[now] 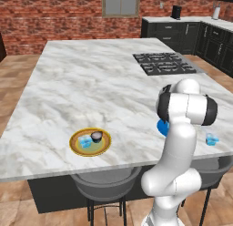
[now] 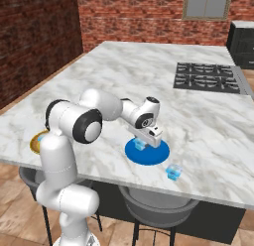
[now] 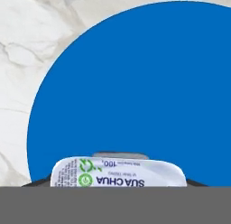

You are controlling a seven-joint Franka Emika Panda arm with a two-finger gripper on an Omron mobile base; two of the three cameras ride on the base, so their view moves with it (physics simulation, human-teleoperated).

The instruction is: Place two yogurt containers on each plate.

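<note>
Marble island counter [image 1: 91, 84], black gas hob [image 1: 164, 63], grey stools [image 1: 107, 182], brick wall [image 1: 54, 15], window [image 1: 120, 4]

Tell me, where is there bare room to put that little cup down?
The blue plate lies bare under the end effector and its yogurt cup. The marble between both plates is bare too. The yellow-rimmed plate is crowded: two cups already.

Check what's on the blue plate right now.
One yogurt cup sits over the blue plate, at the gripper. The hand hides whether the cup rests on the plate; the rest of the plate is bare.
</note>
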